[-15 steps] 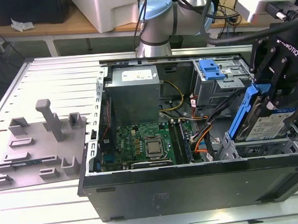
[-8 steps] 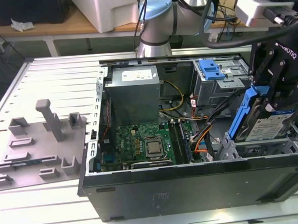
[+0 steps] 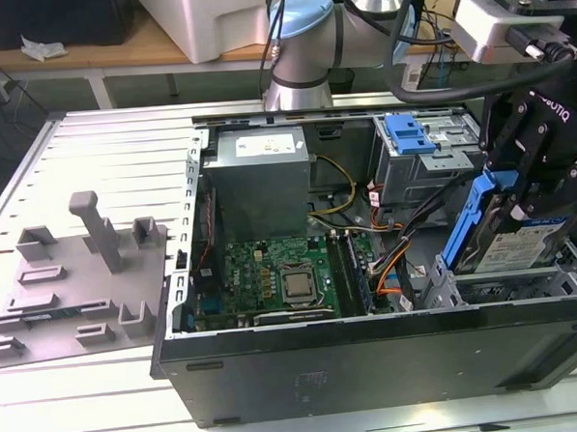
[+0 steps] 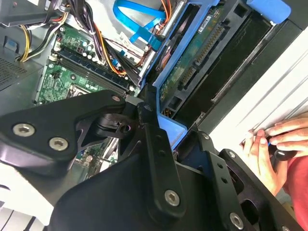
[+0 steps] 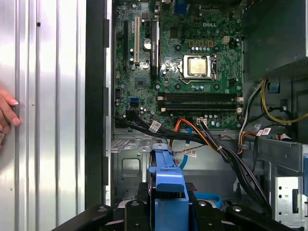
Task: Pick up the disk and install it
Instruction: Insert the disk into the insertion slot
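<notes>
Here the gripper (image 3: 516, 202) has its jaws closed on the disk (image 3: 522, 244), holding it tilted. It hangs at the exterior view's right end of the open computer case (image 3: 374, 371).

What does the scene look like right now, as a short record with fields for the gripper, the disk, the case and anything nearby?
gripper: shut on the blue frame of the disk
disk: tilted, label up, over the drive bay at the exterior view's right end of the case
case: open, motherboard and power supply exposed
hand: a person's, on the table beside the case
fixture: grey, on the table at the exterior view's left
</notes>
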Controlling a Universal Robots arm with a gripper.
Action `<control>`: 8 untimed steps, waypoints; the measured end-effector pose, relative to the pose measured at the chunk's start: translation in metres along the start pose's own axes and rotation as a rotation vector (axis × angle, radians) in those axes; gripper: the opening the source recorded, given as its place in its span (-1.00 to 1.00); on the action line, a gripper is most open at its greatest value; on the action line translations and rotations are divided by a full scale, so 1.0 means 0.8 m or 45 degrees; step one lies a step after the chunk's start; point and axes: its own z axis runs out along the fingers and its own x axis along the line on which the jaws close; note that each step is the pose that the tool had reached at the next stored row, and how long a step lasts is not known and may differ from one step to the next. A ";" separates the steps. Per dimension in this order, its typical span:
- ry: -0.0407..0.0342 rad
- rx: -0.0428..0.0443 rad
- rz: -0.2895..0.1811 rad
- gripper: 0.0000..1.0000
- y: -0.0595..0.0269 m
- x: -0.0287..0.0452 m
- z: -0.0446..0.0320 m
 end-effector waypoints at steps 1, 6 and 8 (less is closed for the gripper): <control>0.0001 0.000 0.000 -0.26 0.000 0.0000 0.0009; 0.0002 0.000 0.000 -0.26 0.000 0.0001 0.0036; 0.0001 0.000 0.000 -0.26 0.000 0.0001 0.0036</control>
